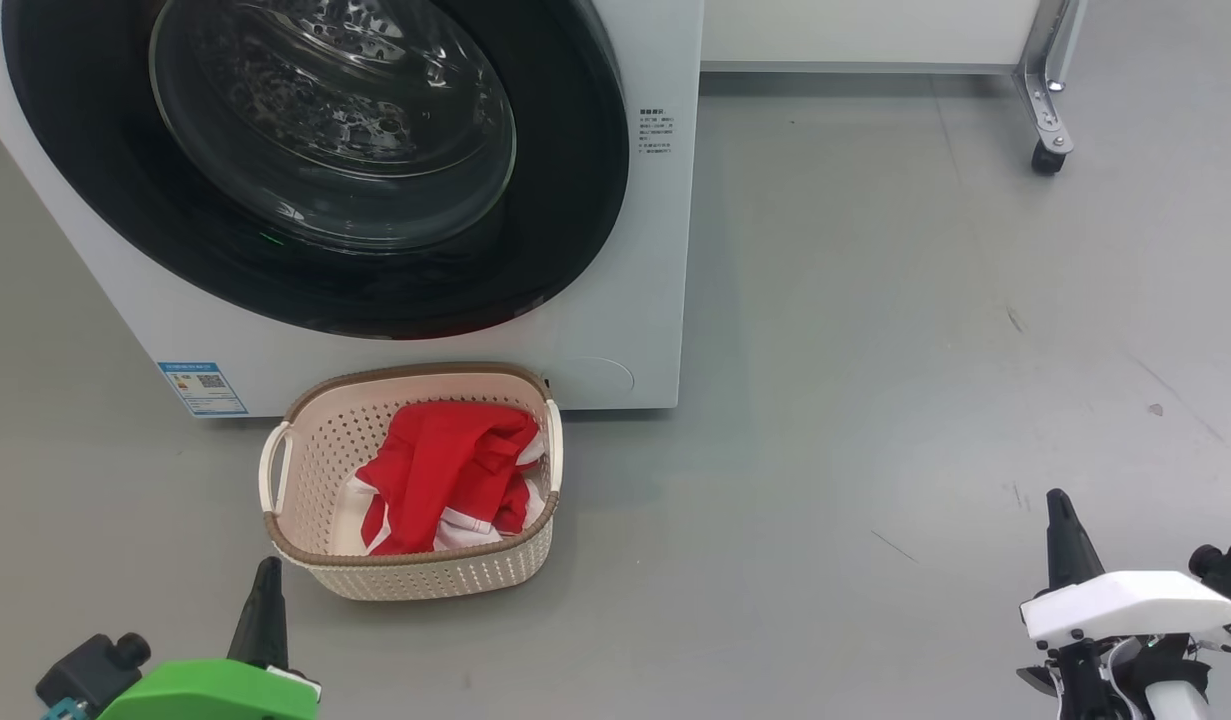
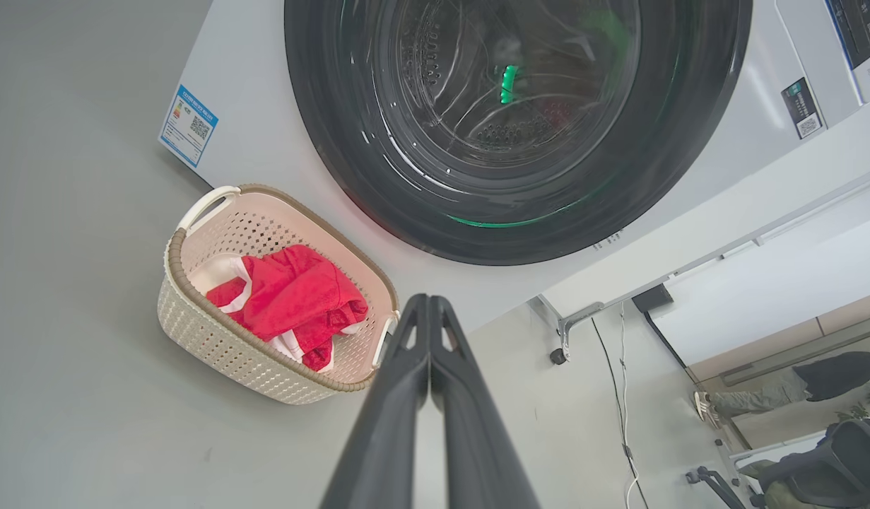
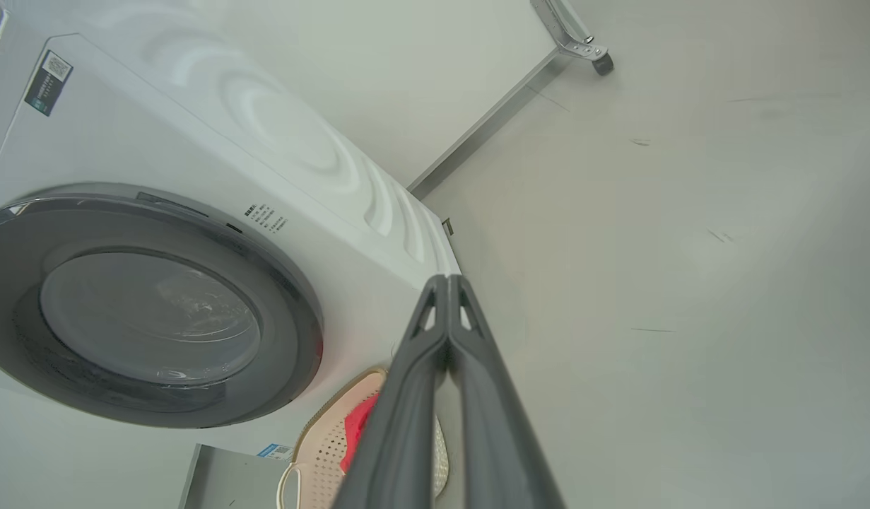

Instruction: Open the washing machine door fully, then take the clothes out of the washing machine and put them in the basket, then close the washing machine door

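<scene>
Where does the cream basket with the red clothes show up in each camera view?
Head view: cream perforated plastic basket with brown rim, lower centre-left.
Left wrist view: basket at lower left.
Right wrist view: basket at bottom edge, left of centre, partly hidden.
Shared landmark: the round glossy black washing machine door beyond it.

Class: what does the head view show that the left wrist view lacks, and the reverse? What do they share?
Head view adds the right gripper, shut, at lower right. Left wrist view adds a black cable on the floor and a small dark label on the washing machine. Shared: the shut left gripper, the closed washing machine door, and the basket holding the red clothes.
</scene>
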Controlling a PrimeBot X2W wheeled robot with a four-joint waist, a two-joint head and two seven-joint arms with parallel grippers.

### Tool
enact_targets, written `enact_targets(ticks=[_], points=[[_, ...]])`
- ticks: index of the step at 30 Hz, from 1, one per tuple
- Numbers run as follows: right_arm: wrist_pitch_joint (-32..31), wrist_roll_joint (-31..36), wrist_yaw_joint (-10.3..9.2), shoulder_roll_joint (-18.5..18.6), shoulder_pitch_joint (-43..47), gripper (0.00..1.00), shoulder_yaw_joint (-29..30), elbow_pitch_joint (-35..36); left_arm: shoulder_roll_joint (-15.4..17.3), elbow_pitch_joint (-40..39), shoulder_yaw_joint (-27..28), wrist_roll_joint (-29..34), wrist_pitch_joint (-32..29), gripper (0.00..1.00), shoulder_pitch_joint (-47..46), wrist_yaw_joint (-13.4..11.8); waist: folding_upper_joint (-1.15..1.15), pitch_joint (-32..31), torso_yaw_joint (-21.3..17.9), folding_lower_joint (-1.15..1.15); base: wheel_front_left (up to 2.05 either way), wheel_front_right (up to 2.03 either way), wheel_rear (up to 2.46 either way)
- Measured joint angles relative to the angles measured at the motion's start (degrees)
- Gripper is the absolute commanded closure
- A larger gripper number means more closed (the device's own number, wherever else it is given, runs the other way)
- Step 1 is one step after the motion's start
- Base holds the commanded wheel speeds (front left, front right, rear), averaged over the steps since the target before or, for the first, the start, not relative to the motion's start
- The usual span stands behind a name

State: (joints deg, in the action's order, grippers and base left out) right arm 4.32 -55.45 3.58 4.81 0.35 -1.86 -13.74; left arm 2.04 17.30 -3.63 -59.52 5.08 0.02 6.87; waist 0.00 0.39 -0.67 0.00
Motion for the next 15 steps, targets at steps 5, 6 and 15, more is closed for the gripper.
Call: enact_targets(ticks=[5,6,15], points=[[-0.98,-3.64,0.47,-0.3,-0.58,1.0,0.92,-0.24,0.27,-0.14,0.48,-3.46,-1.0,1.0,-0.12,0.0,0.0,-0.02,0.07,0.0,0.0,0.0,0.0],[-1.11,-4.45,0.48,-0.31,-0.72,1.0,1.09,-0.3,0.31,-0.18,0.58,-3.97,-1.0,1.0,-0.18,0.0,0.0,-0.03,0.08,0.0,0.0,0.0,0.0],[-3.05,-10.89,1.07,-0.71,-1.1,1.0,2.66,-0.69,0.56,-0.45,1.58,-10.34,-2.59,1.0,-0.81,0.0,0.0,-0.08,0.2,0.0,0.0,0.0,0.0]])
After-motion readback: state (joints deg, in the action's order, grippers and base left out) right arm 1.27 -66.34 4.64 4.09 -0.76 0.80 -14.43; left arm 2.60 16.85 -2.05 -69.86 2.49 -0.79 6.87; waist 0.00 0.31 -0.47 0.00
